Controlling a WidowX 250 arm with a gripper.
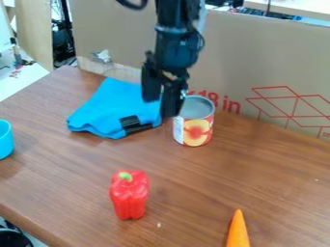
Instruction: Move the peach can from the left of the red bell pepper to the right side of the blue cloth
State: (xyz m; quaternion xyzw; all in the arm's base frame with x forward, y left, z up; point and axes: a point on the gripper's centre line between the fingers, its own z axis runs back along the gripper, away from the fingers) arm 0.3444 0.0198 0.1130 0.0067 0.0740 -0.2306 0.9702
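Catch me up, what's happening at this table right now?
The black gripper hangs at the far side of the table, by the blue cloth and the can, with nothing to be seen in its grip. The cloth lies folded and rumpled; the can stands upright, its top open. Nearer the camera, a red pepper stands upright, and a carrot runs out of view. A blue cup is partly visible at the left edge.

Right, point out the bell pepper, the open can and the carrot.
Bell pepper (130,197): camera view, middle of its red body.
Open can (195,131): camera view, front of its label.
Carrot (238,232): camera view, side below the tip.
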